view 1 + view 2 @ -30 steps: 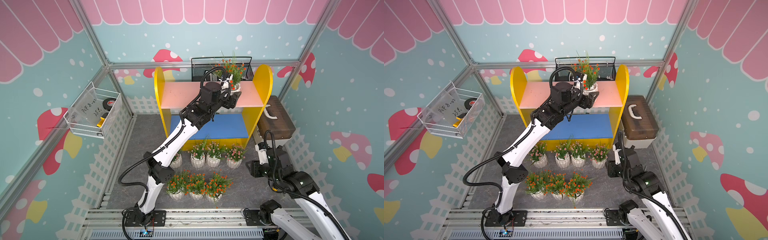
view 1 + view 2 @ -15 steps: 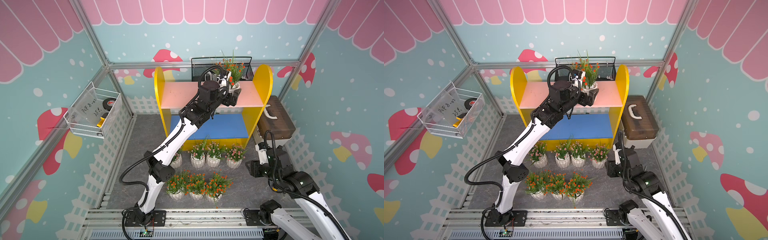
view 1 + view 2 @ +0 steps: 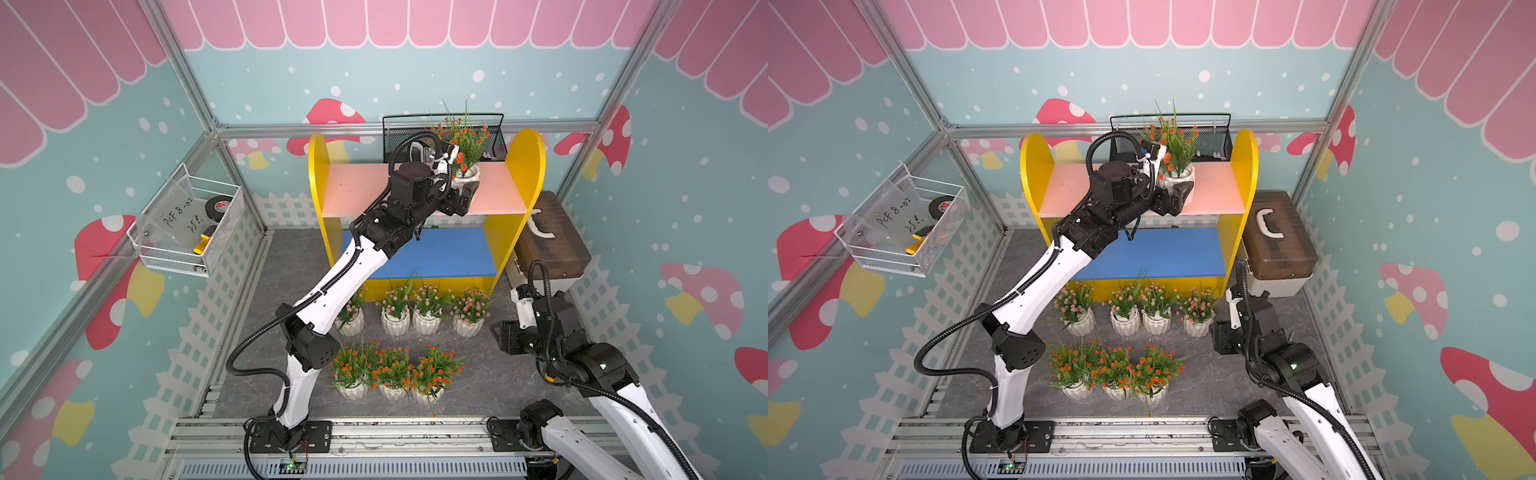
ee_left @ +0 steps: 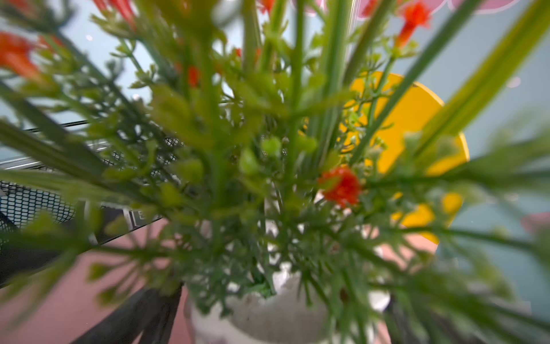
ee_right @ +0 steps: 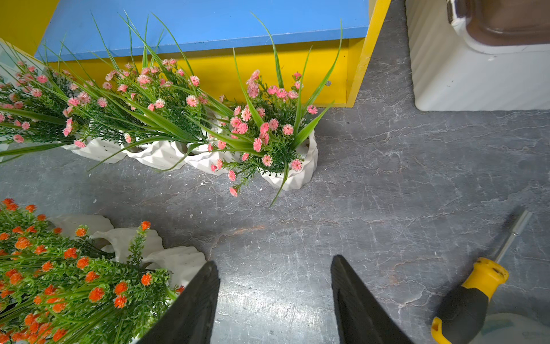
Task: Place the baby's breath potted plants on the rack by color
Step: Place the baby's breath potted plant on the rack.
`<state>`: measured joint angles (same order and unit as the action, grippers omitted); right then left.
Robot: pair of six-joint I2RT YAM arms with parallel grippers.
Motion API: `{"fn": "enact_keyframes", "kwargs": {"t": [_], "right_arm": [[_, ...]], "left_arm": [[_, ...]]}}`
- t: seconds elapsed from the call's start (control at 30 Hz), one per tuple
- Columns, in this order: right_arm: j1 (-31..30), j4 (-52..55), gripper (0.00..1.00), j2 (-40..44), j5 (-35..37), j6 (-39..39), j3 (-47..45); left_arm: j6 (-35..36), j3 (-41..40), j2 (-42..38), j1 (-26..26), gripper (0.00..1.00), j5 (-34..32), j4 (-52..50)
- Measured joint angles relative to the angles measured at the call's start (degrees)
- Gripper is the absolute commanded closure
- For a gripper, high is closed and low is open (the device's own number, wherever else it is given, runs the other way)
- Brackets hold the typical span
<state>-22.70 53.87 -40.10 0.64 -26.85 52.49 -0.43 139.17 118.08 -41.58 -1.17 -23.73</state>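
Note:
The rack (image 3: 528,166) stands at the back with a pink upper board (image 3: 357,187) and a blue lower board (image 3: 449,253). One orange-flowered potted plant (image 3: 467,176) (image 3: 1177,178) stands on the pink board, toward its right end. My left gripper (image 3: 461,189) (image 3: 1169,189) is open around its white pot (image 4: 268,315), with a gap on each side. Several pink-flowered plants (image 3: 426,320) (image 5: 282,140) line the floor before the rack. In front of them stand three orange ones (image 3: 392,390) (image 5: 74,283). My right gripper (image 5: 274,262) (image 3: 503,338) hangs open and empty over the floor, right of both rows.
A black wire basket (image 3: 399,137) hangs behind the rack's top. A white wire basket (image 3: 187,232) with tape and a tool sits on the left wall. A brown-lidded box (image 3: 552,245) stands right of the rack. A yellow-handled screwdriver (image 5: 476,286) lies near my right gripper.
My left gripper has opened and let go of the orange-flowered plant, which now stands on the pink board. The right arm has not visibly moved.

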Motion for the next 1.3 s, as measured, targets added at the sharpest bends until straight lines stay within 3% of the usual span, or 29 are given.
{"fn": "enact_keyframes", "kwargs": {"t": [0.23,0.5,0.73,1.3], "right_arm": [[0.00,0.00,0.40,0.00,0.00,0.00,0.00],[0.00,0.00,0.40,0.00,0.00,0.00,0.00],[0.00,0.00,0.40,0.13,0.17,0.00,0.00],[0.00,0.00,0.42,1.01,0.92,-0.07,0.00]], "left_arm": [[0.68,-6.64,-5.07,0.00,0.03,-0.04,1.33],[0.92,-10.21,-6.60,0.00,0.13,0.81,1.86],[0.79,-10.29,-6.54,0.00,0.21,1.55,1.97],[-0.22,-5.55,-1.53,-0.15,0.26,3.28,3.26]]}}
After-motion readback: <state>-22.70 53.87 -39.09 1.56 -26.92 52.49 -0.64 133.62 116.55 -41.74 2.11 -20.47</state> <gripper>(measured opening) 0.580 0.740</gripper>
